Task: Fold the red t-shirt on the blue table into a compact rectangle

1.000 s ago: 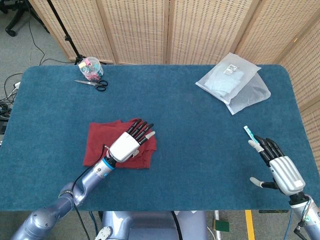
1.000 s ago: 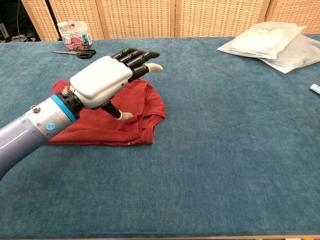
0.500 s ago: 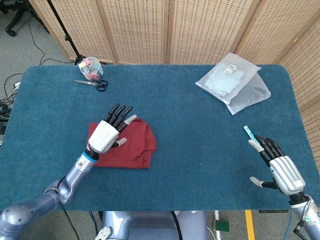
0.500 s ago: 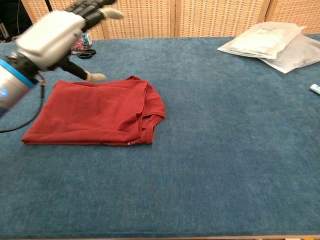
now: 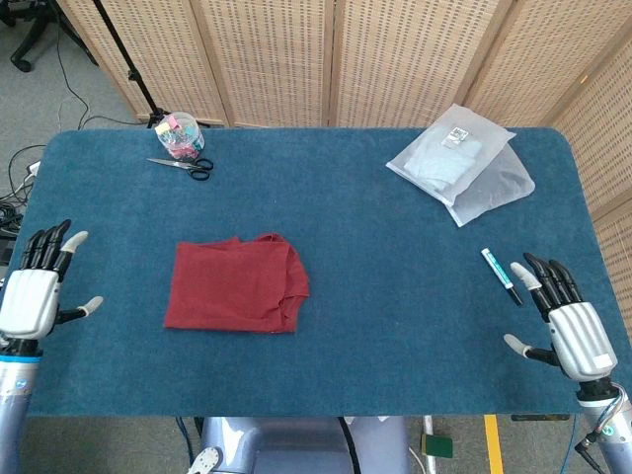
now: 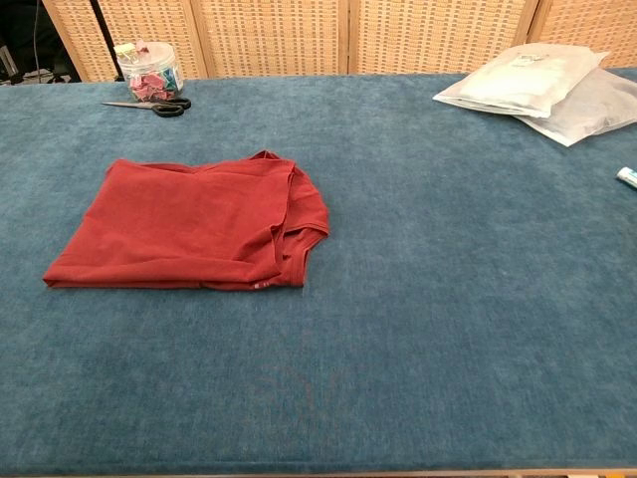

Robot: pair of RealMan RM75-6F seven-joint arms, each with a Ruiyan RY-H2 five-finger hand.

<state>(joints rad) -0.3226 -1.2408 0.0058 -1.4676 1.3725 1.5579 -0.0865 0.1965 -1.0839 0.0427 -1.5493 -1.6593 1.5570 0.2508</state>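
The red t-shirt [image 5: 237, 285] lies folded into a rough rectangle on the blue tabletop [image 5: 375, 257], left of centre and nearer the front edge than the rear. In the chest view its collar and hem layers bunch at the right side, where the edge is uneven; the left and front edges run fairly straight.

The left robot hand [image 5: 35, 286] sits at the left edge of the tabletop, well apart from the t-shirt, fingers spread and holding nothing. The right robot hand [image 5: 568, 324] sits near the front right corner, fingers likewise spread and empty. Neither hand appears in the chest view.

Open surface surrounds the t-shirt on all sides. The widest bare stretch runs from its right edge across the middle of the tabletop toward the right robot hand.

A pen-like item [image 5: 501, 276] with a teal band lies just beside the right robot hand's fingertips. Two clear plastic bags [image 5: 462, 163] overlap near the rear right corner; the upper one carries a small white label, print too small to read. Scissors [image 5: 182, 165] and a clear jar [image 5: 179, 135] of coloured items stand near the rear left corner. Folding wicker screens [image 5: 336, 59] stand behind the rear edge.
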